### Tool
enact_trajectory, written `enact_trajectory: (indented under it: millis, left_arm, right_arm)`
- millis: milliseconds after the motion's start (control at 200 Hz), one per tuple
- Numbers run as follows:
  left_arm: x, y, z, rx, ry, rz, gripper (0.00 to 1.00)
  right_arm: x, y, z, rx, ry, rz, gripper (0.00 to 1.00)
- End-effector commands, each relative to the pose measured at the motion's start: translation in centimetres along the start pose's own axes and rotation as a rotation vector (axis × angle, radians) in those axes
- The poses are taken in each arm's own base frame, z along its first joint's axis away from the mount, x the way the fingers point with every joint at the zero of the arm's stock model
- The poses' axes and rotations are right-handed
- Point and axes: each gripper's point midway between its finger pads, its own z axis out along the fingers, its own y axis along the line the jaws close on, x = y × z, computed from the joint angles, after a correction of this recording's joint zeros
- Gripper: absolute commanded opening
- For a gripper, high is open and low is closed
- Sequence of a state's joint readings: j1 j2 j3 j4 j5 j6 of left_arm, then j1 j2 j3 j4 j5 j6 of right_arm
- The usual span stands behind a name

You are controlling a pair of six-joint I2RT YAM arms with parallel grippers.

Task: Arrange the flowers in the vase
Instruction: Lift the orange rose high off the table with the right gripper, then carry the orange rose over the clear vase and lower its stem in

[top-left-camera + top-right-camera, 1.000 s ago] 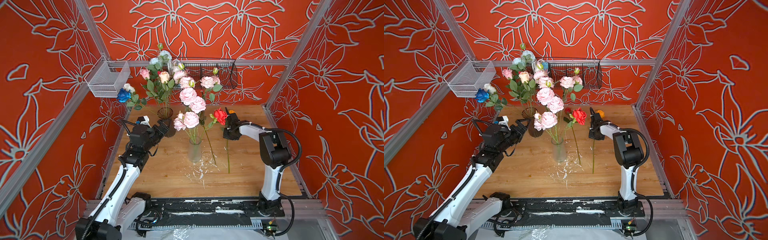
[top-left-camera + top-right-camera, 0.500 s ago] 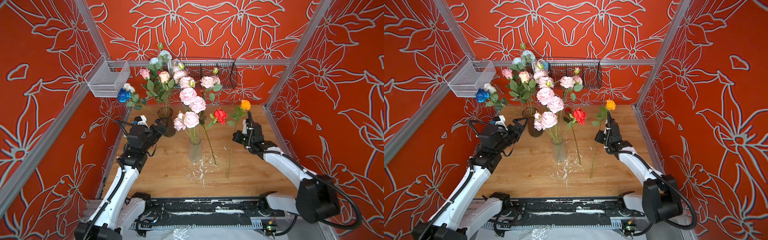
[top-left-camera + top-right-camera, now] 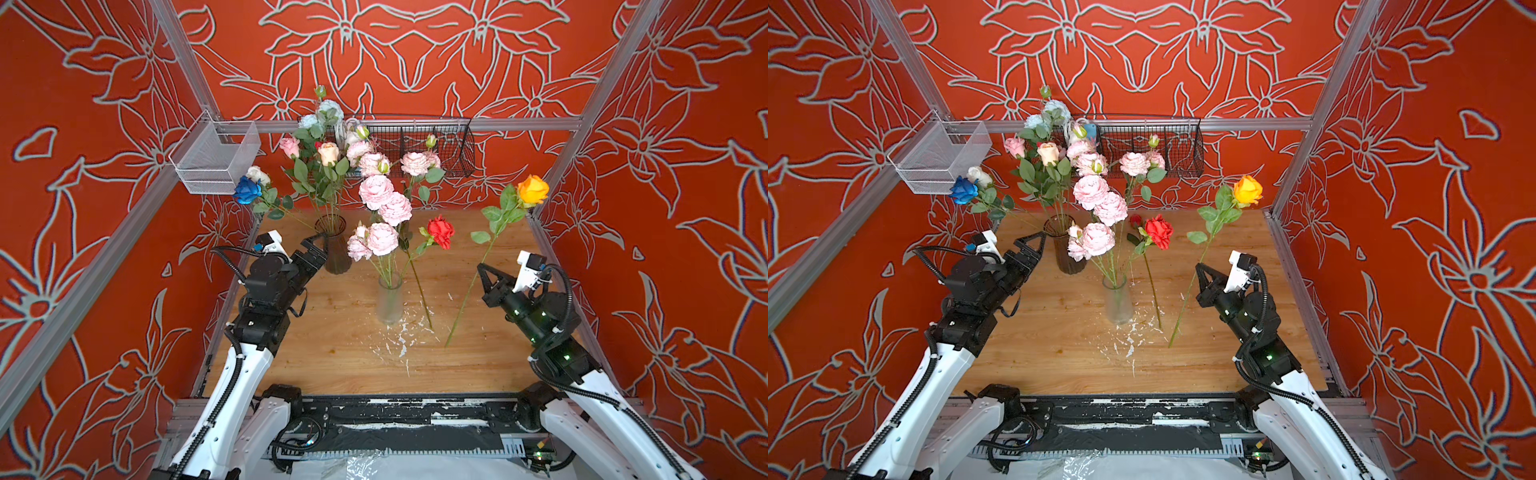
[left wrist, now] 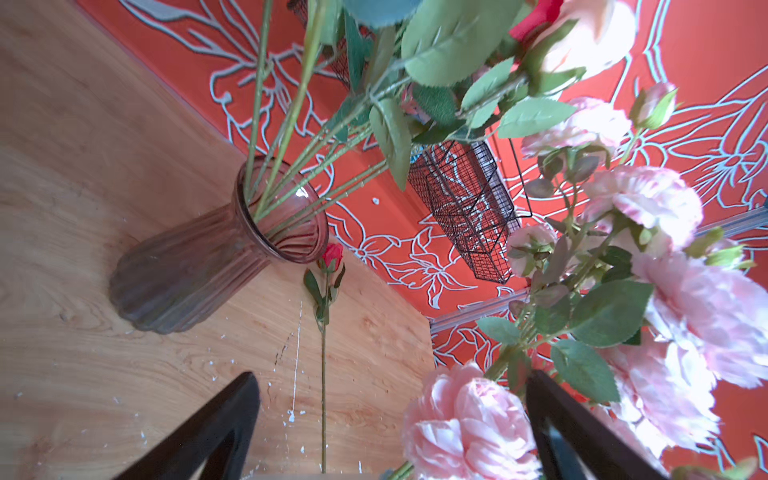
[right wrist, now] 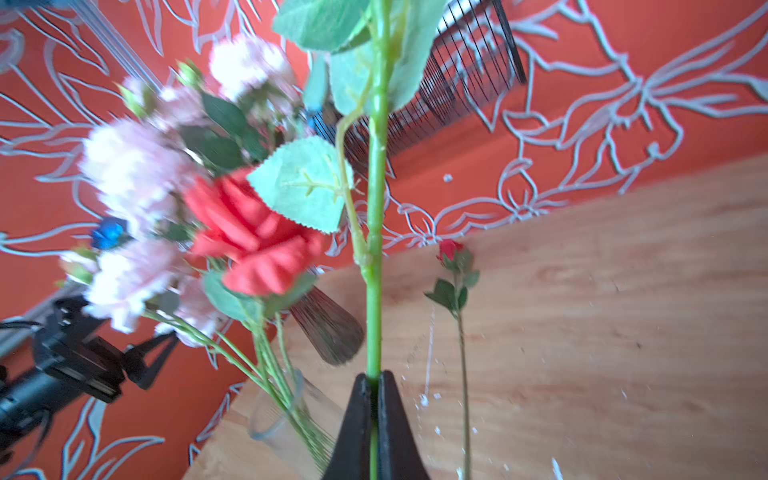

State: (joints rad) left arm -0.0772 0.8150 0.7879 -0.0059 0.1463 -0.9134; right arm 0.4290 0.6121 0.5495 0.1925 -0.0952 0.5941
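Right gripper (image 5: 376, 380) clamped on green stem of orange-yellow artificial rose (image 3: 532, 190); left gripper (image 4: 392, 374) spread wide, empty, near brown ribbed glass vase (image 4: 195, 266).

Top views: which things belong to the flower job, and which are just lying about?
Job: orange-yellow rose in the right claw; clear glass vase of pink peonies; loose red rosebud; brown ribbed glass vase.
Idle: white mesh basket; black wire basket.

orange-yellow rose (image 3: 533, 189) on green stem (image 5: 375, 316), red rose (image 3: 441, 232), pink peonies (image 3: 376, 192), blue rose (image 3: 247, 190); red wallpaper (image 3: 415, 54), grey flower outlines; pale wood-grain tabletop (image 3: 332, 357)
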Motion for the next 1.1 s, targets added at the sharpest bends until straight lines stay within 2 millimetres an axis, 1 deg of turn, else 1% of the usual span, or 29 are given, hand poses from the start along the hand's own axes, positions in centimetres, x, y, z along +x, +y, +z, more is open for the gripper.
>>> enact_trajectory:
  millis: [0, 100, 200, 265, 325, 360, 385, 440, 465, 470, 515, 600, 721, 781, 836, 991, 1006, 1066, 1096]
  left_arm:
    - [-1.4, 0.2, -0.6, -0.013, -0.071, 0.026, 1.00]
    - [-1.9, 0.6, -0.7, -0.015, -0.089, 0.010, 1.00]
    - [-2.0, 0.6, -0.7, -0.006, -0.085, -0.010, 1.00]
    - [-2.1, 0.4, -0.7, 0.007, -0.080, -0.019, 1.00]
    - [-2.3, 0.5, -0.7, 0.007, -0.082, -0.027, 1.00]
    - [-2.4, 0.6, -0.7, 0.006, -0.085, -0.028, 1.00]
    - [-2.5, 0.7, -0.7, 0.002, -0.088, -0.030, 1.00]
    - [-2.8, 0.7, -0.9, 0.002, -0.099, -0.032, 1.00]
    - [-2.9, 0.7, -0.9, 0.004, -0.101, -0.031, 1.00]
    - [-2.9, 0.7, -0.9, 0.004, -0.102, -0.032, 1.00]
    - [-3.1, 0.8, -1.0, 0.003, -0.107, -0.036, 1.00]
    - [-3.2, 0.9, -1.0, 0.004, -0.110, -0.045, 1.00]
    - [-3.2, 0.9, -0.8, 0.016, -0.098, -0.062, 1.00]
    - [-3.2, 0.9, -0.8, 0.018, -0.096, -0.066, 1.00]
    - [-3.2, 1.1, -0.7, 0.016, -0.094, -0.072, 1.00]
    - [-3.5, 1.6, -0.4, 0.011, -0.094, -0.094, 1.00]
    - [-3.5, 1.6, -0.4, 0.010, -0.092, -0.097, 1.00]
    - [-3.5, 1.8, -0.2, 0.011, -0.087, -0.105, 1.00]
    - [-3.4, 1.9, -0.1, 0.011, -0.084, -0.109, 1.00]
  right_arm:
    - [-5.6, 5.3, -0.5, -0.129, -0.146, -0.031, 0.00]
    - [-8.5, 9.7, 0.1, -0.236, -0.174, -0.049, 0.00]
    - [-10.4, 13.8, 1.9, -0.318, -0.194, -0.098, 0.00]
    - [-11.1, 16.3, 3.2, -0.353, -0.207, -0.142, 0.00]
    - [-11.3, 18.3, 4.6, -0.387, -0.215, -0.185, 0.00]
    - [-11.4, 19.2, 5.3, -0.396, -0.225, -0.202, 0.00]
    - [-11.2, 19.6, 6.2, -0.398, -0.224, -0.213, 0.00]
    - [-10.9, 20.2, 7.7, -0.395, -0.218, -0.225, 0.00]
    - [-10.5, 20.4, 8.6, -0.396, -0.213, -0.227, 0.00]
    - [-10.2, 20.3, 9.0, -0.392, -0.205, -0.229, 0.00]
    - [-9.8, 20.5, 10.1, -0.392, -0.208, -0.236, 0.00]
    - [-8.6, 20.3, 12.1, -0.366, -0.197, -0.255, 0.00]
    - [-6.7, 19.4, 13.9, -0.335, -0.173, -0.299, 0.00]
    - [-5.5, 18.8, 14.5, -0.325, -0.147, -0.307, 0.00]
    - [-3.9, 18.1, 14.8, -0.322, -0.117, -0.308, 0.00]
    - [-0.8, 16.2, 14.4, -0.281, -0.047, -0.291, 0.00]
    - [-0.6, 16.0, 14.4, -0.272, -0.040, -0.292, 0.02]
    - [0.4, 15.6, 13.9, -0.245, -0.014, -0.301, 0.20]
    - [0.8, 15.4, 13.7, -0.239, 0.001, -0.311, 0.25]
